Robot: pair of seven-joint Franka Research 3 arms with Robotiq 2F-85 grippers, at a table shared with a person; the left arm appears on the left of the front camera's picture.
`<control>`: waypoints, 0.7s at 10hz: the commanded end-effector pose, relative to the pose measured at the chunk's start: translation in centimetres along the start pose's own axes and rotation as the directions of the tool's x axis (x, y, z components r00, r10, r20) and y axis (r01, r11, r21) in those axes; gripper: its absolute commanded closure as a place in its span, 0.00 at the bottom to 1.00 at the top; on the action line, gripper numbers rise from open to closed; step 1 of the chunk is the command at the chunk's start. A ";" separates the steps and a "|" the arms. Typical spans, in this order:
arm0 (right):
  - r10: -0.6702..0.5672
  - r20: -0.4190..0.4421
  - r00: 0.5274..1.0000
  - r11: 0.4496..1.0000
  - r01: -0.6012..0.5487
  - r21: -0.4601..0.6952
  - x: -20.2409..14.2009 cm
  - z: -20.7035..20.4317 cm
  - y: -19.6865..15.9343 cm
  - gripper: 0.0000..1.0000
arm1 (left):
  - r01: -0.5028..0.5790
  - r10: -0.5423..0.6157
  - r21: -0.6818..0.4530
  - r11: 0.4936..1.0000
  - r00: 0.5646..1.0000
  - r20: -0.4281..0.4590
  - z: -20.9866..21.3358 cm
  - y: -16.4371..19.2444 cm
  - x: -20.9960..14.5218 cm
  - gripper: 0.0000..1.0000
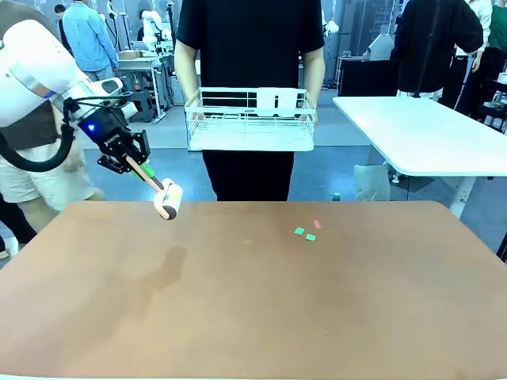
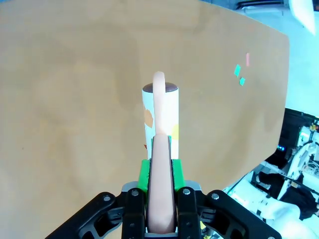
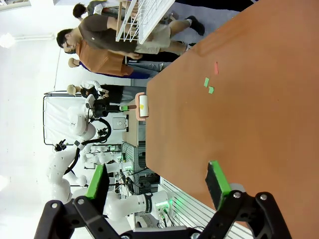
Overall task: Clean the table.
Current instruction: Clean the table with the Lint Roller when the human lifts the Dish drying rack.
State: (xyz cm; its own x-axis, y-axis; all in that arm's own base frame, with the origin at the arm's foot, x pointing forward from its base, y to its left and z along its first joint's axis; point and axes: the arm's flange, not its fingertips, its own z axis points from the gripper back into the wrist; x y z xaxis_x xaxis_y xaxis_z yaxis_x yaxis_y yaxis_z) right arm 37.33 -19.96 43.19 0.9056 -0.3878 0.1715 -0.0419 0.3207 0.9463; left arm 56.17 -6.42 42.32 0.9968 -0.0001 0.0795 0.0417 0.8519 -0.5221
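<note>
Smooth matte terracotta table (image 1: 253, 317), rounded corners, spread across the front view's foreground. Over its far-left edge, left gripper (image 1: 136, 168) clamped tight on the peach handle of a lint roller (image 1: 168, 199). Right of centre, small green and pink paper scraps (image 1: 309, 231) lying on the top. From the left wrist, orange and yellow bits stuck to the roll. From the right wrist, right gripper (image 3: 157, 181) spread wide, gripping nothing.
</note>
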 end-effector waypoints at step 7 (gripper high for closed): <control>0.003 0.003 1.000 1.000 -0.003 0.010 0.0 0.1 0.3 0.00 | -0.014 0.013 -0.057 0.998 1.000 -0.022 -14.1 -8.2 5.4 0.79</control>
State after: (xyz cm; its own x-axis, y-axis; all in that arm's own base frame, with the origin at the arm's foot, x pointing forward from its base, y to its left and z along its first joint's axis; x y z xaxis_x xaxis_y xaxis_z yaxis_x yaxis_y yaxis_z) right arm 37.34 -19.96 43.19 0.9058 -0.3875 0.1713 -0.0416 0.3211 0.9461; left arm 61.17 -20.63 35.20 0.9991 -0.0174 0.0395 0.0372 0.8118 -0.5828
